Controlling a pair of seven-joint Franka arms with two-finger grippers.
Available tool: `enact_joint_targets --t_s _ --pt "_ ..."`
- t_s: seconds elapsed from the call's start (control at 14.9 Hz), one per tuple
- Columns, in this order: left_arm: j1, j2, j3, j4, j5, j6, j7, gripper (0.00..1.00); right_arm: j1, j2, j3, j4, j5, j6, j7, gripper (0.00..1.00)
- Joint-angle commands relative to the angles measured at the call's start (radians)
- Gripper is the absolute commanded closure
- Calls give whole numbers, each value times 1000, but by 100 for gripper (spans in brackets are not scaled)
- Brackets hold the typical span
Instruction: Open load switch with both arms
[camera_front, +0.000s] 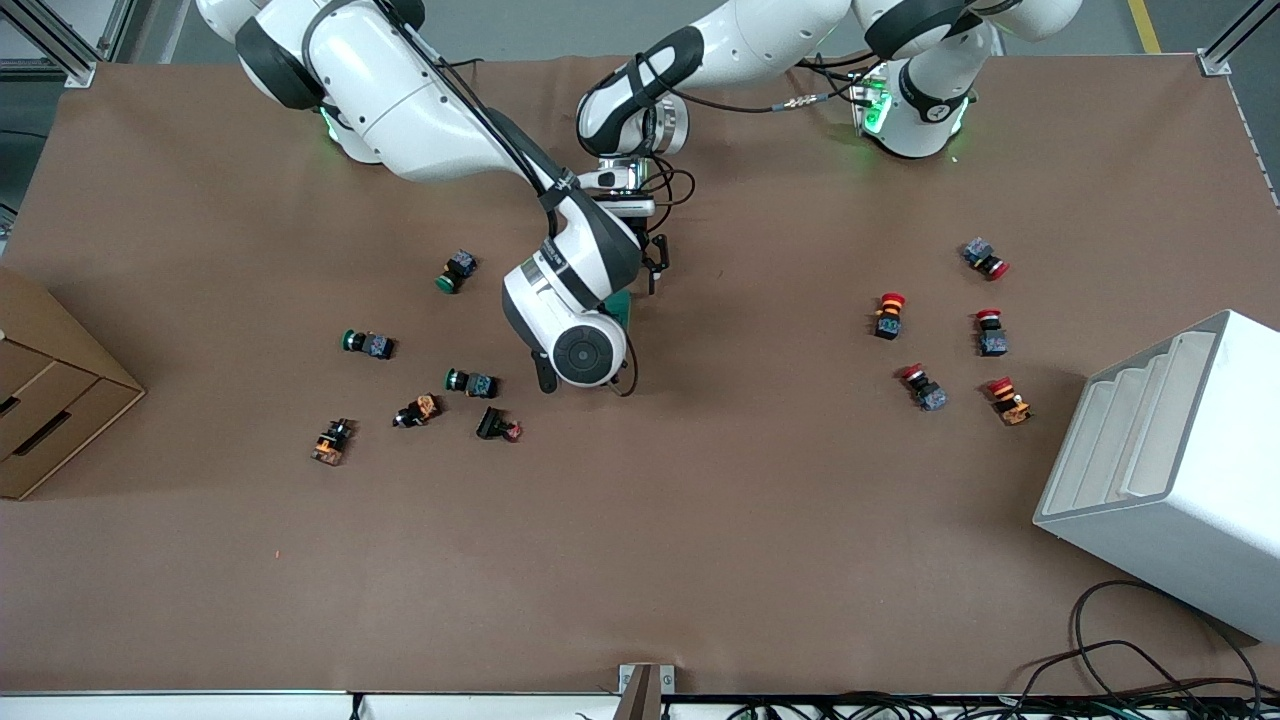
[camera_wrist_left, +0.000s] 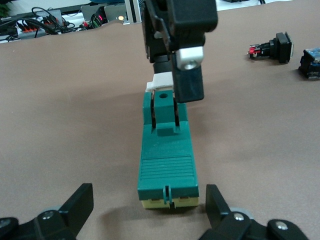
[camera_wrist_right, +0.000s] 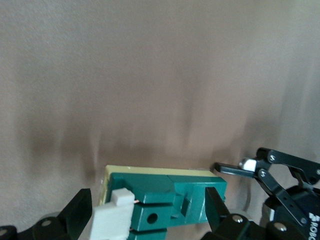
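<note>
Flanking ridged green load switch (camera_wrist_left: 166, 162): grippers.

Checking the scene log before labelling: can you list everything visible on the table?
load switch: one, dark green with a cream end, mid-table under the right arm's wrist
green buttons: three, green caps, toward the right arm's end
orange-black parts: three, nearer the camera than the green buttons
red buttons: five, red caps, toward the left arm's end
cardboard box: one, brown, at the right arm's end
white rack: one, at the left arm's end
cables: black, at the near edge
left gripper: open, at the switch's cream end
right gripper: over the switch's white piece
</note>
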Motion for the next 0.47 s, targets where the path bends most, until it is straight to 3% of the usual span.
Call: enact_joint_targets --t_s 0.0,0.4 --pt "-13 -5 15 2 38 -12 -9 1 0 2 18 19 18 -37 23 0" --pt "-11 -5 14 11 58 -1 -55 1 -15 -4 47 68 17 -167 23 0"
